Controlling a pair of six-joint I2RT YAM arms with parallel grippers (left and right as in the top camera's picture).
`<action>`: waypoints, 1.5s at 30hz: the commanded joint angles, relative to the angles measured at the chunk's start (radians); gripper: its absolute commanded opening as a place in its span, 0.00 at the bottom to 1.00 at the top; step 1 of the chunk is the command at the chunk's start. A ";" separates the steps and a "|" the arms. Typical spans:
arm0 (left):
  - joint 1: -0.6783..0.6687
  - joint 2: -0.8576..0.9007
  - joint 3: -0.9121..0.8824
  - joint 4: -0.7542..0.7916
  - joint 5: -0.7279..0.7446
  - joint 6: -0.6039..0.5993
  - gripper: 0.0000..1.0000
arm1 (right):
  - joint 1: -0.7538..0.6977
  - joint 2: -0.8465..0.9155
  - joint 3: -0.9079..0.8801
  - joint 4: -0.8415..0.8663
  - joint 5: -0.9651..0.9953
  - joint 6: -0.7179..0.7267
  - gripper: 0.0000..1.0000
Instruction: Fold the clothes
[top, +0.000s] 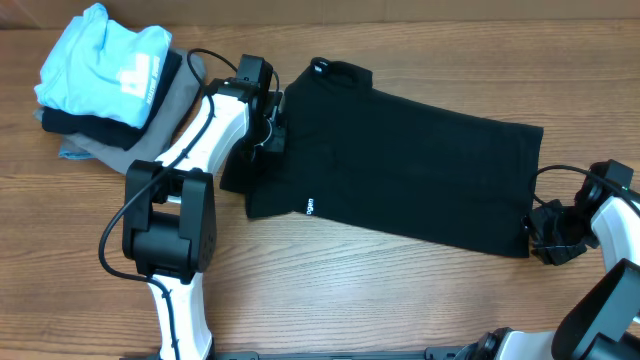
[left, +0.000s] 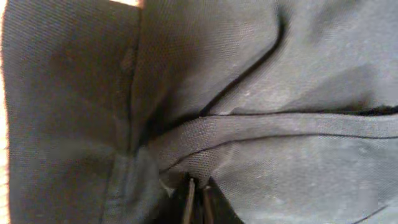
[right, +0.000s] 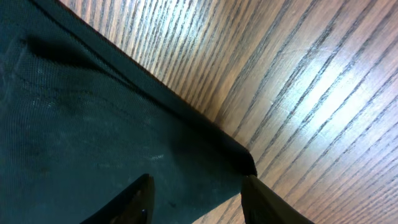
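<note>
One garment pile (top: 105, 85), left gripper (left: 198, 198) apparently pinching polo (top: 400, 170)

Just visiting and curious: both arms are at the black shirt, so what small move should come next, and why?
Probably close the right end effector: its fingers stand open over the hem corner of the black shirt, while the left end effector pinches fabric at the other end.

We observed the polo shirt (top: 400, 170) centred on the table (top: 400, 310), a garment stack (top: 105, 85) at upper left, the left gripper (top: 272, 140) at the shirt's left edge, the right gripper (top: 542, 232) at its lower-right corner.
</note>
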 joint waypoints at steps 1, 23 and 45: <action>-0.002 0.004 0.007 0.002 0.039 -0.009 0.04 | -0.003 -0.018 0.022 0.004 -0.006 0.002 0.49; -0.024 -0.008 0.205 0.047 0.106 0.045 0.04 | -0.003 -0.018 0.022 0.007 -0.009 0.002 0.49; -0.007 -0.006 0.034 -0.216 -0.119 0.070 0.57 | -0.003 -0.018 0.022 0.003 -0.010 0.002 0.55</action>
